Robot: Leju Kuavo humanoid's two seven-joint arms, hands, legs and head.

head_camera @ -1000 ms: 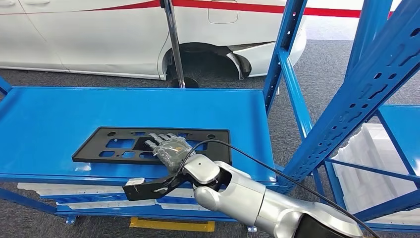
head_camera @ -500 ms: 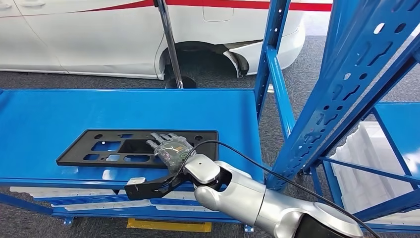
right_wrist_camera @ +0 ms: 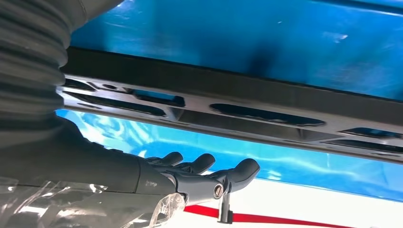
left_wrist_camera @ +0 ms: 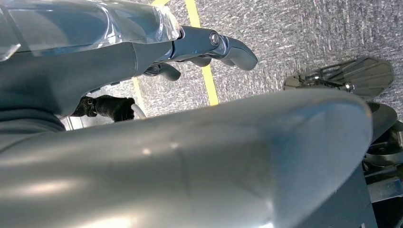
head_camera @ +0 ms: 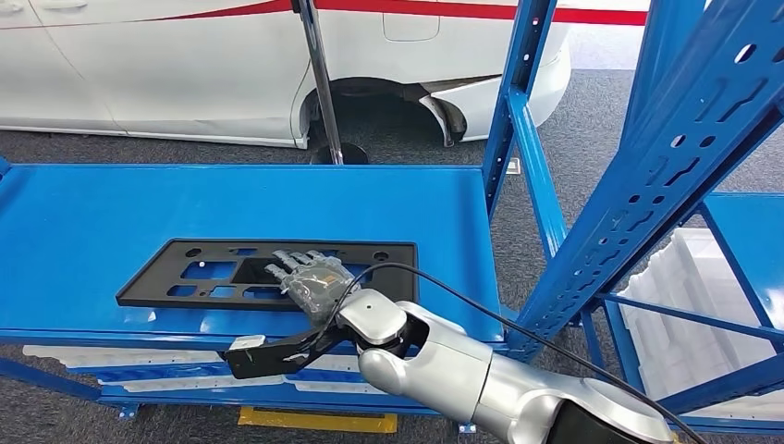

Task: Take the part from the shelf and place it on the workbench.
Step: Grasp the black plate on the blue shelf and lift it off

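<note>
Head view: the part (head_camera: 268, 273), a flat black plate with cut-outs, lies on the blue shelf (head_camera: 111, 213), its near edge close to the shelf's near lip. The right robot hand (head_camera: 310, 280) hovers above the part's right half, fingers spread flat, not pressing it; it does not grip it. Far shelf surface is bare; a blue upright (head_camera: 647, 185) crowds the right.

Left wrist view: the left robot hand (left_wrist_camera: 209, 47) hangs over the floor, fingers loosely curled, holding nothing.

Right wrist view: the fingers (right_wrist_camera: 209, 173) are above the part (right_wrist_camera: 266, 114); no contact is seen here.
</note>
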